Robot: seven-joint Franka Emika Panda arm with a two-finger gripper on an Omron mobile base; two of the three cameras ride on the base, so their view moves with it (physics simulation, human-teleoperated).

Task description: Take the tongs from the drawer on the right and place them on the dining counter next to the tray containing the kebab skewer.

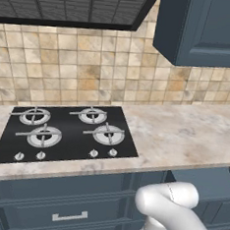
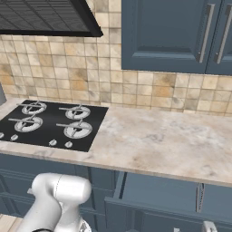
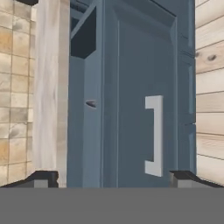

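Note:
The navy drawer [image 3: 131,78] with a silver bar handle [image 3: 154,135] faces my gripper [image 3: 113,178], a short way off. The gripper is open with nothing between its fingertips [image 3: 41,178], which stand wide apart. This view is rolled, so the beige counter edge [image 3: 50,87] runs down its left side. The drawer stands pulled out below the worktop, at the right in the left base view [image 1: 205,181] and the right base view [image 2: 172,188]. A thin grey sliver [image 3: 90,103] shows in the gap above the drawer front; it is part of the tongs. The tongs show in the open drawer. The dining counter and tray are out of view.
A black four-burner hob [image 1: 66,132] sits in the stone worktop [image 2: 163,140] against a tiled wall. Navy wall cabinets [image 2: 172,31] hang above the worktop on the right, and an extractor hood [image 1: 72,4] over the hob. More navy drawers [image 1: 69,214] lie under the hob. Wooden floor [image 3: 210,109] lies below.

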